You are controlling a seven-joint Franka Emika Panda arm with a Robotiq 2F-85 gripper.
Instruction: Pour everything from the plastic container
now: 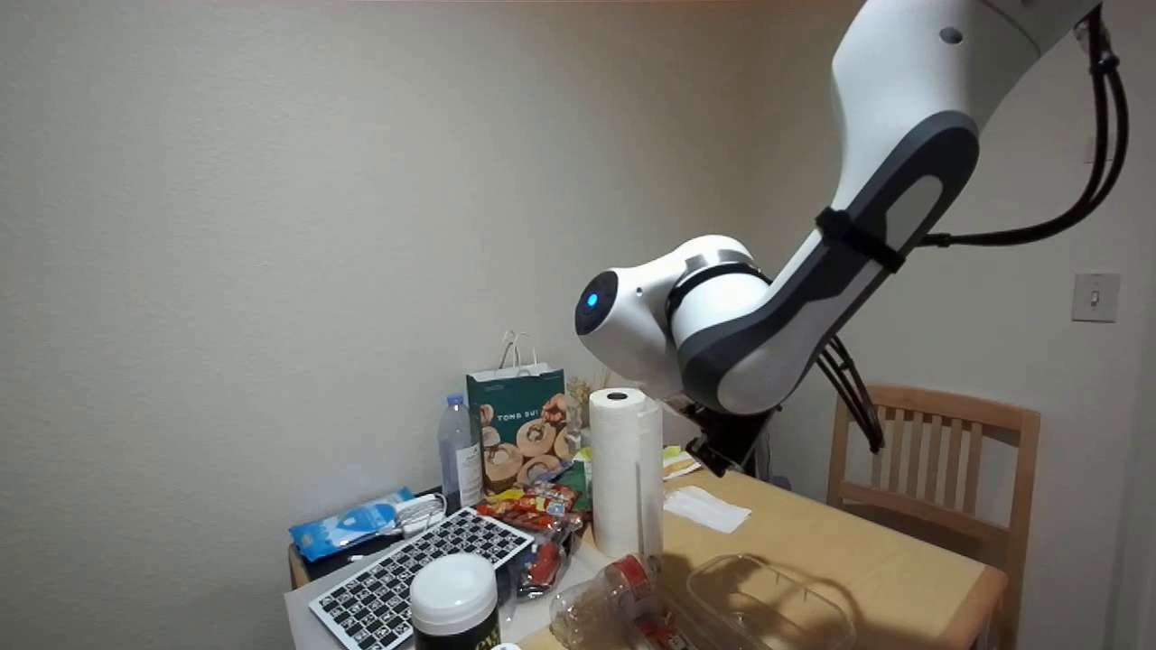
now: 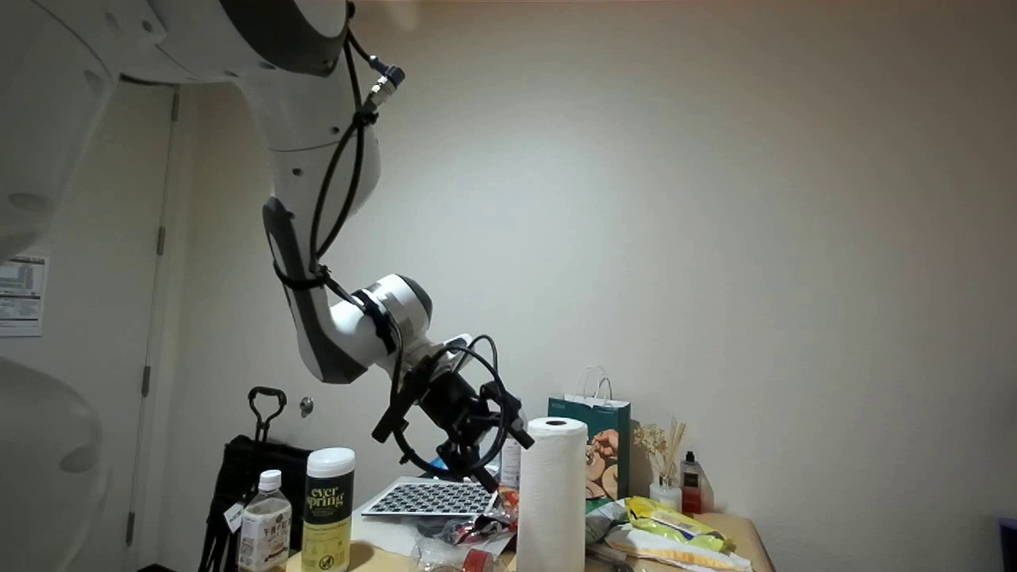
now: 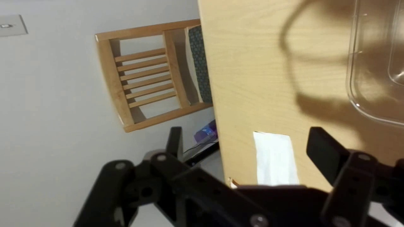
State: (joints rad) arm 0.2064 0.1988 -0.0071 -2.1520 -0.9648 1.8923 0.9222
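The plastic container (image 1: 768, 600) is a shallow clear tray with rounded corners on the wooden table, cut by the bottom edge of an exterior view. Its corner also shows at the right of the wrist view (image 3: 375, 82). The visible part shows bare wood colour through it; the rest is out of view. Red print shows under clear plastic beside it; I cannot tell whether it belongs to the tray. My gripper (image 3: 247, 142) is open and empty, fingers wide apart, above the table and away from the tray. It shows in both exterior views (image 1: 720, 454) (image 2: 504, 459).
A tall paper-towel roll (image 1: 616, 478) stands near the tray. A clear bottle (image 1: 578, 612) lies beside it. A white napkin (image 3: 276, 157) lies below my gripper. A checkerboard (image 1: 424, 573), snack bags (image 1: 542, 506) and a white-lidded canister (image 1: 454, 596) stand around. A chair (image 3: 148, 78) is beyond the edge.
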